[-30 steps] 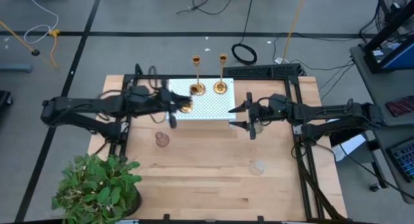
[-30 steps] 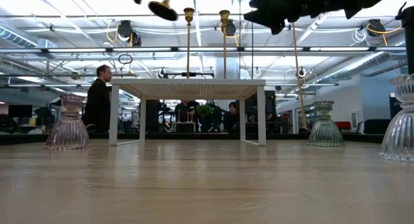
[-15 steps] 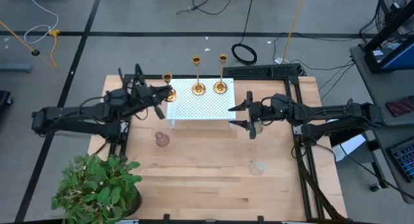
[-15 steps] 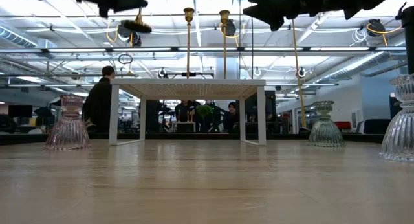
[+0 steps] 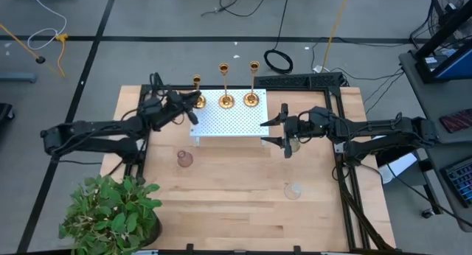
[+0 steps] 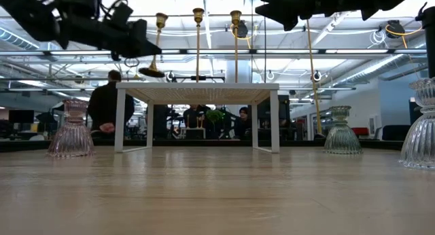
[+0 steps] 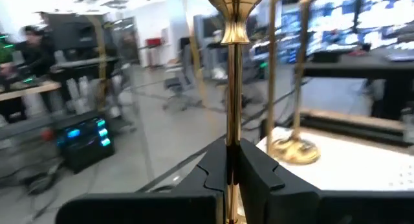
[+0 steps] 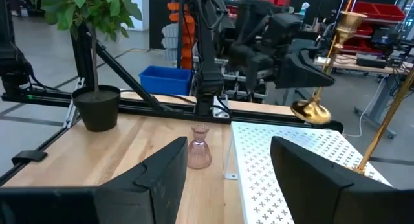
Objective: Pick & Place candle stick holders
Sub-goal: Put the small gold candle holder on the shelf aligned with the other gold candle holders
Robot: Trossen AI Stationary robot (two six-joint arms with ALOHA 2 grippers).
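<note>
1. Gold candle stick holder [image 5: 197, 92] is clamped by its thin stem between the jaws of the left gripper [image 5: 189, 107], held tilted in the air over the left back corner of the white perforated stand [image 5: 228, 122]
2. Two more gold holders [image 5: 226, 100] stand upright on the stand
3. Right gripper [image 5: 273, 132] hovers at the stand's right end, jaws apart, high above the greenish glass holder [image 5: 294, 144]

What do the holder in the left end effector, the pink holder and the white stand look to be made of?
The gold holder, clamped in the left end effector, looks like polished brass or plated metal, judging by its mirror-like shine. The pink holder looks like pressed glass: translucent, ribbed. The white stand appears to be painted perforated sheet, probably metal, with a regular hole pattern.
</note>
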